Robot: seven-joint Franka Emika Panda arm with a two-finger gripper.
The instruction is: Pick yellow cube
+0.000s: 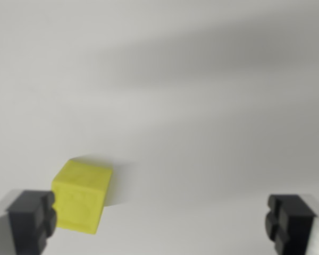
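Gripper (162, 223) spread wide, grasping nothing — yellow cube (81, 195) sits on the white table (202, 106) just beside one fingertip (32, 220), off-centre, so not yet lined up.

Soft, even light fills the wrist view, and the pale tabletop (202, 64) reads as light grey without glare. Broad, diffuse shadow bands cross its upper part, slanting up toward the wrist view's right. The whole picture is slightly blurred; edges of the yellow cube (81, 195) are soft, and a faint shadow lies just beside it on the right. The dark fingertips (33, 219) of the pincer (160, 223) look smeared and out of focus
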